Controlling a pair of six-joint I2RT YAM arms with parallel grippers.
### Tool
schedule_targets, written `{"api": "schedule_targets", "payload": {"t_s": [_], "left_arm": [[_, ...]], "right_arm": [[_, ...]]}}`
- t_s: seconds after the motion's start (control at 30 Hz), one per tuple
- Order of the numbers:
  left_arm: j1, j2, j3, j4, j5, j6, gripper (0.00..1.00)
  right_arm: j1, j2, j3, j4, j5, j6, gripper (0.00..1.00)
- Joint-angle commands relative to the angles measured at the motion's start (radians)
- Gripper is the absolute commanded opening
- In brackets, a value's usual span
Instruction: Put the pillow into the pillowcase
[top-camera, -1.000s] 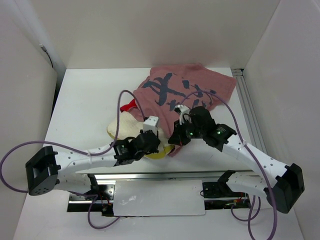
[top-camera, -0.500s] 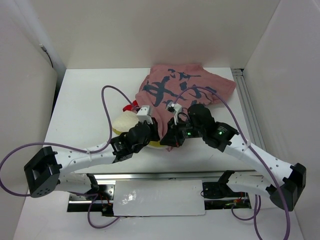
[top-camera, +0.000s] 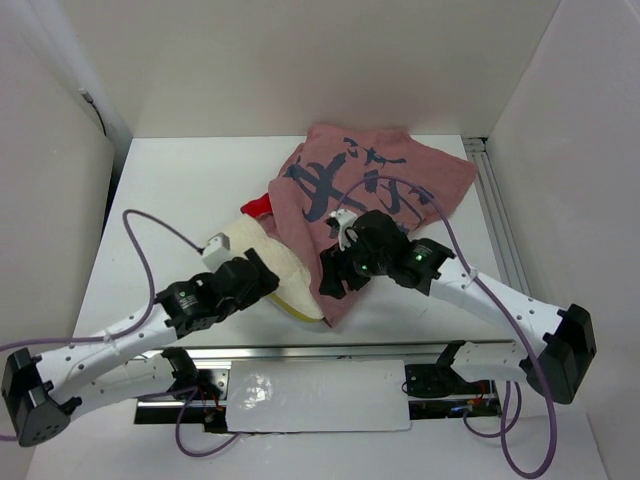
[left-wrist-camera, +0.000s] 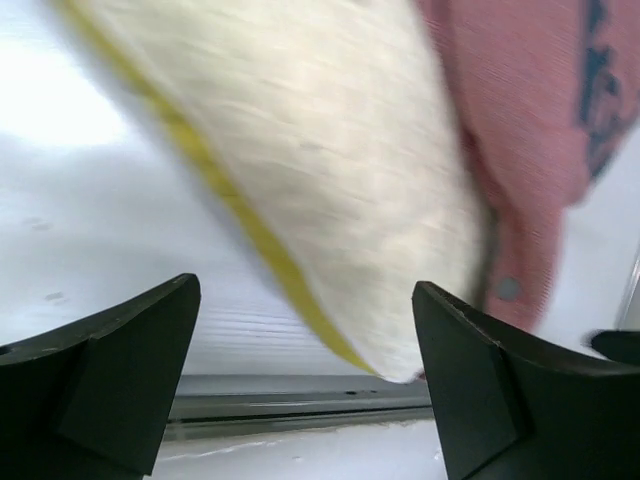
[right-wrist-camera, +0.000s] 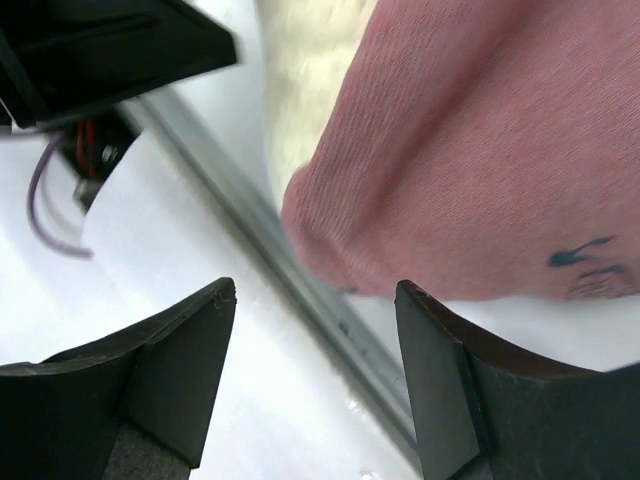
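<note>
Cream pillow (top-camera: 272, 262): lies on the white table (top-camera: 170, 190) near its front edge. Its left part is bare, with yellow piping (left-wrist-camera: 235, 215) along the near side. Its right part goes out of sight beneath the pillowcase.
Pink-red pillowcase (top-camera: 365, 185): spread toward the back right of the table, the side with dark calligraphy marks facing up. Its near-left part drapes over the pillow. Whether the pillow is inside the opening or only under the cloth cannot be told.
Pillowcase hem: the left wrist view shows it crossing the pillow's right end, with a small round snap (left-wrist-camera: 508, 288) on it.
Red patch (top-camera: 258, 206): a brighter bit of fabric showing at the pillowcase's left edge, just behind the pillow.
Left gripper (left-wrist-camera: 305, 295): jaws spread wide with nothing between them. It sits at the pillow's left side, near it, pointing along the pillow's near corner.
Right gripper (right-wrist-camera: 315, 290): jaws wide apart, clamped on nothing. A rounded fold of pillowcase cloth lies just beyond the fingertips, at the case's near corner.
Purple cable (top-camera: 150, 225): loops over the table to the left of the pillow, from the left arm.
Metal rail (top-camera: 300, 350): runs along the table's near edge, in front of pillow and pillowcase.
</note>
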Motion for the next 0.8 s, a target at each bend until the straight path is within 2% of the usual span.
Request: {"api": "schedule_targets", "payload": {"t_s": [0.0,0.03,0.1,0.13,0.2,0.23,0.27,0.33,0.37,0.43,0.5,0.57,0.77], "left_arm": [[0.09,-0.071,-0.031,-0.189,-0.006,-0.136,1.0],[0.172,-0.084,-0.044,-0.189,0.011,-0.136,1.0],[0.274,-0.095,-0.044,-0.14,0.086,-0.024,1.0],[0.382,-0.095,-0.044,-0.091,0.117,0.01,1.0],[0.492,-0.08,-0.044,-0.01,0.241,0.112,1.0],[0.544,-0.06,-0.054,0.044,0.293,0.149,1.0],[0.642,-0.045,-0.054,0.134,0.403,0.176,1.0],[0.724,0.027,-0.044,0.205,0.499,0.245,1.0],[0.783,0.055,-0.044,0.265,0.583,0.265,1.0],[0.816,0.107,-0.032,0.326,0.64,0.311,1.0],[0.825,0.17,-0.023,0.389,0.665,0.334,0.96],[0.825,0.217,-0.012,0.4,0.674,0.343,0.93],[0.825,0.29,-0.012,0.431,0.665,0.372,0.78]], "right_arm": [[0.011,0.055,0.138,0.008,0.145,-0.03,0.72],[0.011,0.081,0.168,0.008,0.172,-0.044,0.72],[0.011,0.179,0.23,0.023,0.263,-0.053,0.72],[0.011,0.22,0.301,0.023,0.292,-0.07,0.72],[0.02,0.369,0.394,0.033,0.372,-0.097,0.71],[0.02,0.424,0.498,0.033,0.389,-0.116,0.7],[0.02,0.482,0.558,0.033,0.407,-0.16,0.7],[0.03,0.662,0.684,0.024,0.423,-0.224,0.66],[0.03,0.719,0.808,0.023,0.441,-0.246,0.57],[0.039,0.874,0.984,0.033,0.475,-0.281,0.5],[0.039,1.013,1.109,-0.034,0.431,-0.329,0.5],[0.048,1.081,1.235,-0.062,0.418,-0.355,0.49],[0.08,1.156,1.242,-0.044,0.49,-0.45,0.55]]}}
